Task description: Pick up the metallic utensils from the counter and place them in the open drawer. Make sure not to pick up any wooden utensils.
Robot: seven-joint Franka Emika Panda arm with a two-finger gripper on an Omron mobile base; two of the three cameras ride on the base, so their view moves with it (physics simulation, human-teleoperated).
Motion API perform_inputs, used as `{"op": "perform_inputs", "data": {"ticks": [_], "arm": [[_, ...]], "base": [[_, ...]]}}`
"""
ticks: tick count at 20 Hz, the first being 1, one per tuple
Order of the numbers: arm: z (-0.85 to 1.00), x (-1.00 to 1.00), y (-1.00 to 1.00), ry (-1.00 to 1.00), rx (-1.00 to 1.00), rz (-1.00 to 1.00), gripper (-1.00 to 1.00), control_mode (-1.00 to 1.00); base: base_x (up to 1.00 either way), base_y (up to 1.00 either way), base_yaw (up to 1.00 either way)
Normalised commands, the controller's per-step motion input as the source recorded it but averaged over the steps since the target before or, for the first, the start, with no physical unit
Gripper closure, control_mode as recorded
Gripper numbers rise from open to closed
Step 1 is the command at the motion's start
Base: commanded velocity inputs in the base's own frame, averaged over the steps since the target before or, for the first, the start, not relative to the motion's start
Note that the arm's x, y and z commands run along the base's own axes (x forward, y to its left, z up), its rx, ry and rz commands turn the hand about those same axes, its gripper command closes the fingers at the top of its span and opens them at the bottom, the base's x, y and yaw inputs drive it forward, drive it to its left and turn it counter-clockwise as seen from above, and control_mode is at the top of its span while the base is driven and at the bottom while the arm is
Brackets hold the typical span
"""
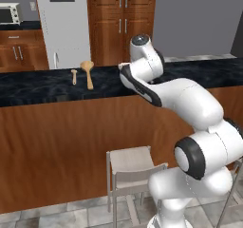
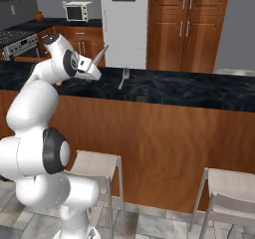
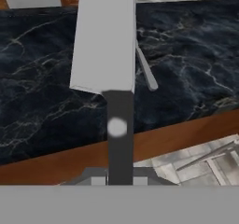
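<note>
Above the marbled black counter [image 3: 42,92], fingers [image 3: 99,180] clamp a flat grey knife [image 3: 106,36]; slim fork [image 2: 124,76] beyond.

Stone, wood and metal

The table [image 1: 42,87] is glossy dark marbled stone over smooth reddish wood; spoon [image 1: 88,72] matt tan wood; knife [image 3: 105,36] and fork [image 2: 123,77] dull grey metal.

Long black marbled counter [image 1: 42,87] over reddish wood panelling carried a tan wooden spoon [image 1: 88,72], a shorter wooden utensil [image 1: 74,76] beside it, and a grey metal fork [image 2: 123,76] apart.
</note>
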Motion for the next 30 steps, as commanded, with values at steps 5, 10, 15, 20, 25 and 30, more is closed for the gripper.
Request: {"op": "perform_inputs", "data": {"ticks": [5, 10, 15, 20, 25, 30], "arm": [[0.00, 0.00, 0.00, 0.00, 0.00, 0.00, 1.00, -1.00], [0.00, 0.00, 0.00, 0.00, 0.00, 0.00, 1.00, -1.00], [0.00, -0.06, -0.10, -0.01, 0.05, 0.00, 1.00, -1.00], [0.00, -0.34, -0.16, -0.03, 0.06, 0.00, 1.00, -1.00], [0.00, -0.50, -0.37, -0.05, 0.09, 0.00, 1.00, -1.00], [0.00, -0.42, -0.31, -0.02, 0.05, 0.00, 1.00, -1.00]], "base": [[0.00, 0.00, 0.00], [0.00, 0.00, 0.00], [0.00, 0.00, 0.00], [0.00, 0.00, 0.00], [0.00, 0.00, 0.00], [0.00, 0.00, 0.00]]}}
